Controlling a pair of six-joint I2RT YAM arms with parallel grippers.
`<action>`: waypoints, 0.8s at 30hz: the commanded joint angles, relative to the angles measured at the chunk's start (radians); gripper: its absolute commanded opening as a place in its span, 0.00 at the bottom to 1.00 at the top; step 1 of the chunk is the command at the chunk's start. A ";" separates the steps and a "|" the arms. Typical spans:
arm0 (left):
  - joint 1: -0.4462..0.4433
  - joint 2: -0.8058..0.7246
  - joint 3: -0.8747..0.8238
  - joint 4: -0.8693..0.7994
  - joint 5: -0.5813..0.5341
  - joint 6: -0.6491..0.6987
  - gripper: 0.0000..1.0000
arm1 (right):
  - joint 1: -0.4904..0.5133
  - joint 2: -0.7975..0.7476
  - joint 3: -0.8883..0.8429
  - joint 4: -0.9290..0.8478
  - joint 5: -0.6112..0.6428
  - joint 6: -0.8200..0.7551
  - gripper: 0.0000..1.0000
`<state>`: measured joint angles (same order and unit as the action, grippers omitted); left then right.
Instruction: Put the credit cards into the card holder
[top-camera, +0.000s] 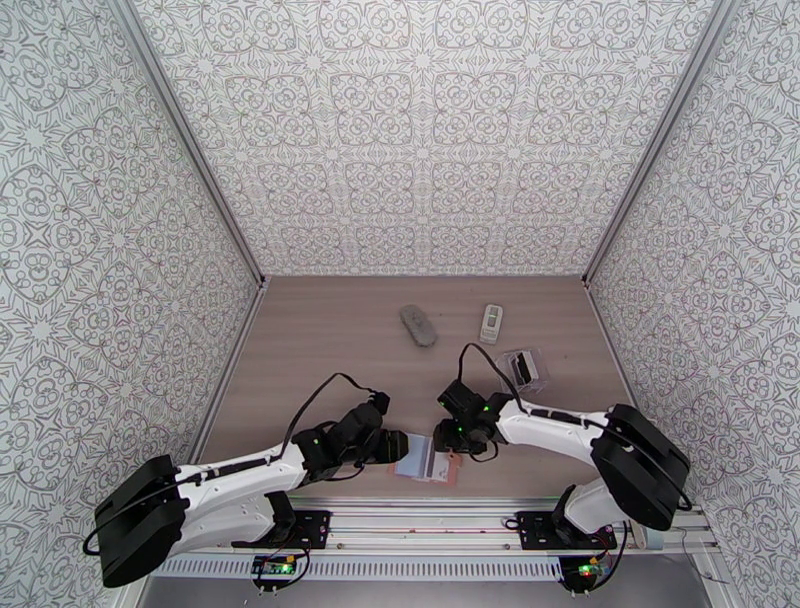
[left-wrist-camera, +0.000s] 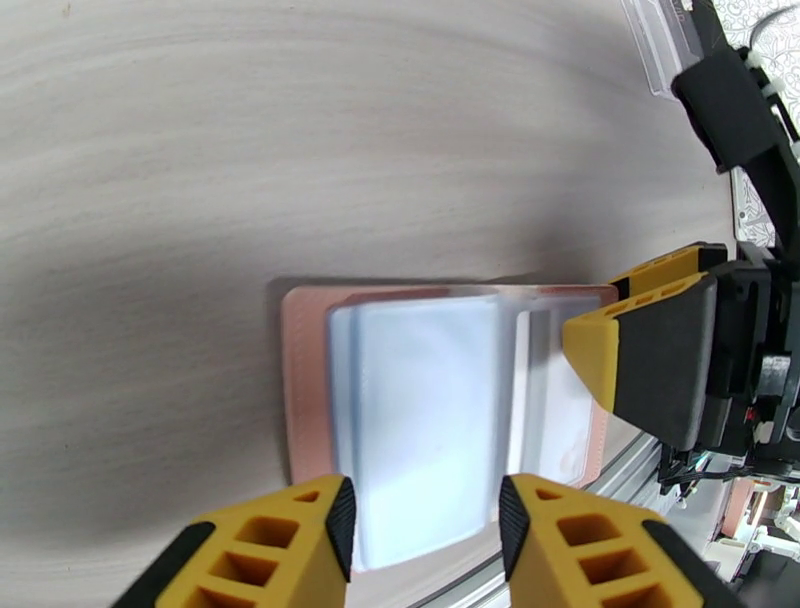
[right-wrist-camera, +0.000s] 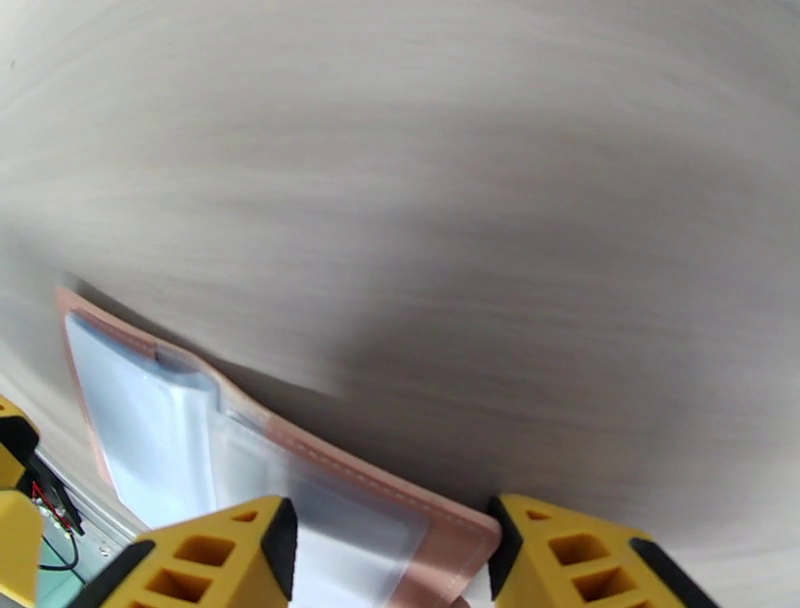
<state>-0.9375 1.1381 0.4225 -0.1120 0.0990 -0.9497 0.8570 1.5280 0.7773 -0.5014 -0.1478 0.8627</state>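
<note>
Card holder (top-camera: 428, 465) open flat at near edge. Left gripper (left-wrist-camera: 425, 510) and right gripper (right-wrist-camera: 392, 530) both spread, straddling it, gripping nothing. Advise: pin cover (left-wrist-camera: 303, 400) down, keep sleeve (left-wrist-camera: 420, 400) mouth clear.

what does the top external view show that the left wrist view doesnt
Top external: the left arm and right arm back to their bases, plus a grey oblong object and a small white remote-like device far out on the table.

Left wrist: close detail of the card holder, lying open, with its pink cover and clear sleeves.

Both: the holder between the left end effector and right end effector, each with fingers apart, and the clear plastic box.
</note>
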 joint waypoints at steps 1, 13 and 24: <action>0.009 -0.013 -0.014 -0.011 -0.021 -0.008 0.46 | -0.004 0.027 0.027 0.046 -0.030 -0.018 0.54; 0.010 -0.059 -0.026 -0.046 -0.045 -0.007 0.46 | -0.009 -0.010 0.145 -0.112 0.102 -0.134 0.54; 0.022 -0.129 -0.022 -0.126 -0.073 0.018 0.48 | -0.245 -0.115 0.342 -0.386 0.339 -0.486 0.55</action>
<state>-0.9245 1.0294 0.4072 -0.1913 0.0498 -0.9482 0.6933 1.4445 1.0756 -0.7746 0.0944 0.5037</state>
